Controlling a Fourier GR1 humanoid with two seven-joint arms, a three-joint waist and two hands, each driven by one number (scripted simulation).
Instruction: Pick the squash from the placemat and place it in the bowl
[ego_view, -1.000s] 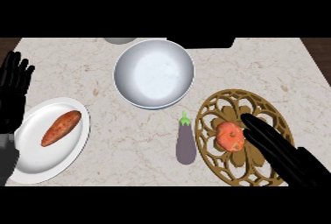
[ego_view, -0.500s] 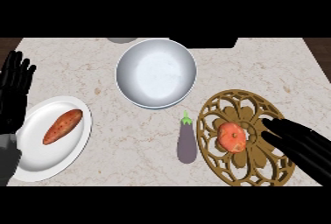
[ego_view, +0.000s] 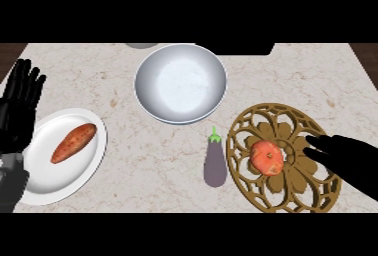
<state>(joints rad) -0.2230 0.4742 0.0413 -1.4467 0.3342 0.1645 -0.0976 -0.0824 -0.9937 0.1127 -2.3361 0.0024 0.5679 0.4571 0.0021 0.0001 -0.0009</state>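
Note:
An orange-red squash (ego_view: 267, 157) lies at the centre of a round brown openwork placemat (ego_view: 283, 120) at the right of the counter. My right hand (ego_view: 353, 160) is open over the placemat's right side, its fingertips a short way right of the squash and not touching it. A white bowl (ego_view: 181, 82) stands at the back centre with nothing in it. My left hand (ego_view: 18, 107) rests open at the left edge, fingers up.
A purple eggplant (ego_view: 214, 164) lies on the counter just left of the placemat. A white plate (ego_view: 44, 177) at the front left carries a sweet potato (ego_view: 73, 143). A grey object (ego_view: 140, 45) peeks in at the back edge.
My right hand has drawn back to the right, off the squash and toward the placemat's right rim. The squash, bowl and left hand have stayed where they were.

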